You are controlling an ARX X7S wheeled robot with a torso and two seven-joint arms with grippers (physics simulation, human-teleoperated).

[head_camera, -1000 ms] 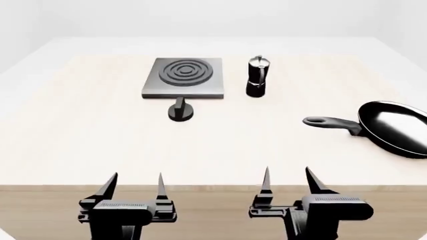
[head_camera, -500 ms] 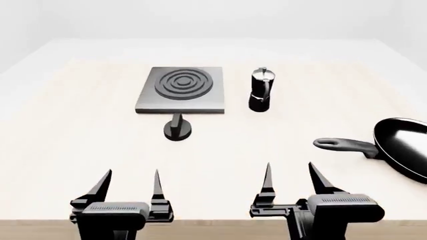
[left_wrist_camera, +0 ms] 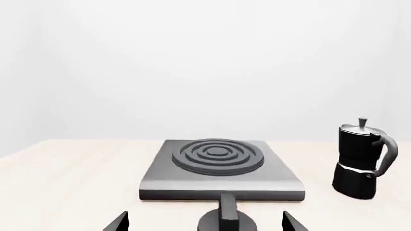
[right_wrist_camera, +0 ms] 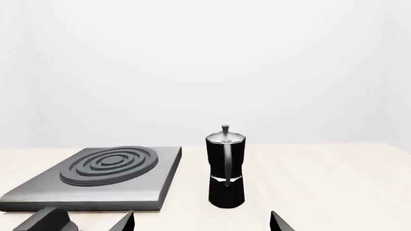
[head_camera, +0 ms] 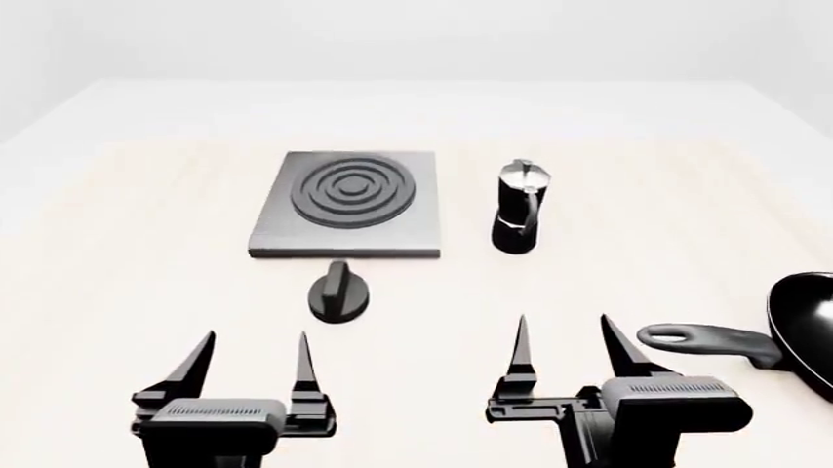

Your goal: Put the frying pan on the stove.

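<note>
The round shiny black frying pan [head_camera: 807, 336] sits on the pale wooden table [head_camera: 131, 244] at about 4 o'clock — far from the flat grey square stove [head_camera: 349, 203] at 12. Both pincers — left gripper [head_camera: 254, 359], right gripper [head_camera: 563, 341] — are wide apart, holding nothing.

The stove [head_camera: 349, 203] is lying far on the table [head_camera: 156, 292], left of centre. The moka pot [head_camera: 520, 208] is standing just right of it. The knob [head_camera: 339, 292] is sitting near the stove's front edge. The frying pan [head_camera: 768, 339] is lying at the right edge, its handle pointing left.
</note>
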